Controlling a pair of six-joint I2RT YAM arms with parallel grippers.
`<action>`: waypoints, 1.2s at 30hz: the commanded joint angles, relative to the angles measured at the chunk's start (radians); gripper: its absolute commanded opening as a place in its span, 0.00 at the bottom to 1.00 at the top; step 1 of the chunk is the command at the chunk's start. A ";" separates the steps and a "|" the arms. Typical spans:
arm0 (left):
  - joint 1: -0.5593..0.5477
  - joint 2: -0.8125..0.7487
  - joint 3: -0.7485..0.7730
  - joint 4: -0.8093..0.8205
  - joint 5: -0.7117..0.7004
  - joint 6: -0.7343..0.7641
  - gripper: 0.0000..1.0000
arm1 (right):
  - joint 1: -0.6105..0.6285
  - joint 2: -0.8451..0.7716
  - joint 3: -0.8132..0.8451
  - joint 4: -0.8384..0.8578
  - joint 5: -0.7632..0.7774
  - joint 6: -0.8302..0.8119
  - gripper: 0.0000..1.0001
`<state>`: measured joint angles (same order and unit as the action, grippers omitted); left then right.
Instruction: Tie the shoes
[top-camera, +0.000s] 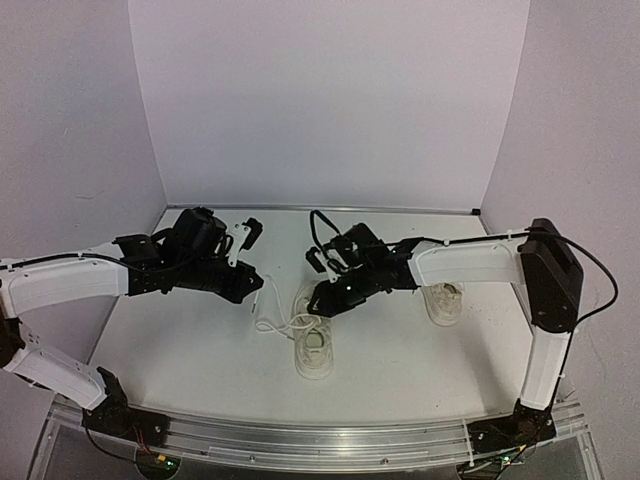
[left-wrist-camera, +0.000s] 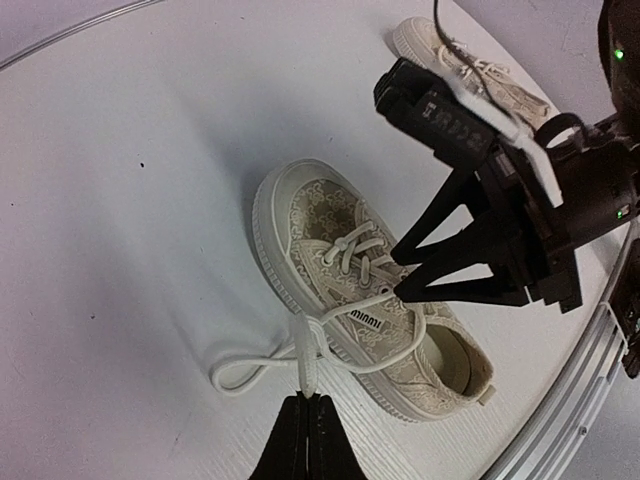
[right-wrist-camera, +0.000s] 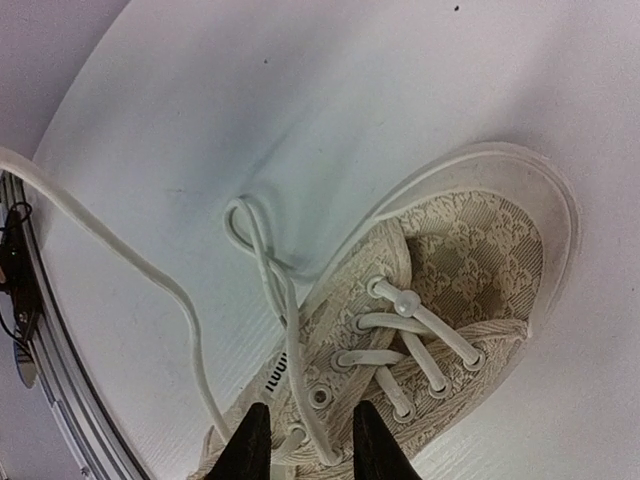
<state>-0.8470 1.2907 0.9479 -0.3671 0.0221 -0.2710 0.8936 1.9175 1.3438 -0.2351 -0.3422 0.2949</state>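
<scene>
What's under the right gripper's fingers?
The tongue and upper eyelets of the near shoe, with one lace running between the parted fingers of the right gripper. The shoe's heel end lies behind the fingers and past the frame edge, so it can't be seen.

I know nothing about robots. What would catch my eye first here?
Two black grippers meet over a small cream shoe in the middle of the table. The left gripper pinches the shoe's loose white lace off to its side, while the right gripper hangs open over the eyelets. A second shoe sits farther right, by the right arm.
</scene>
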 joint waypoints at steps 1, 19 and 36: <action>0.011 -0.001 0.010 0.076 0.022 -0.042 0.00 | 0.007 0.025 0.039 -0.021 -0.003 -0.041 0.26; 0.037 0.109 0.066 0.131 -0.012 -0.166 0.00 | 0.011 -0.010 0.016 -0.045 -0.040 -0.069 0.00; 0.037 0.371 0.274 0.194 0.069 -0.382 0.00 | 0.011 -0.114 -0.052 -0.015 0.006 -0.075 0.00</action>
<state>-0.8143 1.6263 1.1609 -0.2262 0.0510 -0.5798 0.8993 1.8657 1.3096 -0.2733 -0.3526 0.2340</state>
